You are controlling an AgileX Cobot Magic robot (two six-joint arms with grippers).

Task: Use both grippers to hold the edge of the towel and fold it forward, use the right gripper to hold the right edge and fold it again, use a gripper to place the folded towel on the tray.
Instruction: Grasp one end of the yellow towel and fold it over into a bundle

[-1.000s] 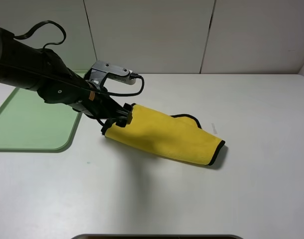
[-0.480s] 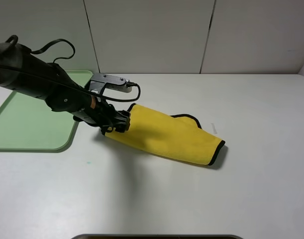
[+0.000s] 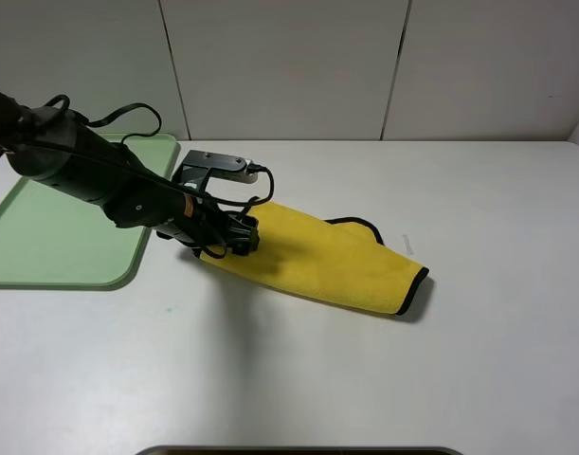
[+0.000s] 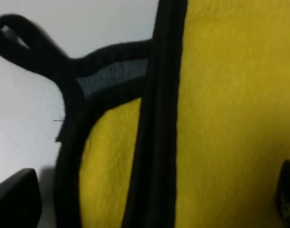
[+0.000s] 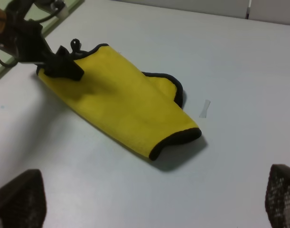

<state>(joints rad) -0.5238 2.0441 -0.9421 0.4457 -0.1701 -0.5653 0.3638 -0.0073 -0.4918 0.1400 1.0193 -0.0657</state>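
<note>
Lying folded on the table (image 3: 384,379) near the tray (image 3: 62,248) but not on it, the towel (image 3: 317,258) looked soft, light and limp. I judged the black piping (image 4: 159,118) beside the loop (image 4: 21,40) the best hold, all layers pinched together. My left pincer (image 3: 234,237) stood wide astride that end, and my right pincer (image 5: 149,197) hung wide, empty and well apart. A second earlier my left arm had been higher, and the towel had not shifted.

Fluffy yellow towel (image 3: 317,256) is folded into a long strip, lying flat and slanting away from the left pincer (image 3: 234,235), which sits wide-jawed over the end with the little black loop (image 4: 21,38). At the far end the black piping (image 3: 414,289) shows. Pale-green tray (image 3: 52,237) lies flat behind the pincer.
</note>
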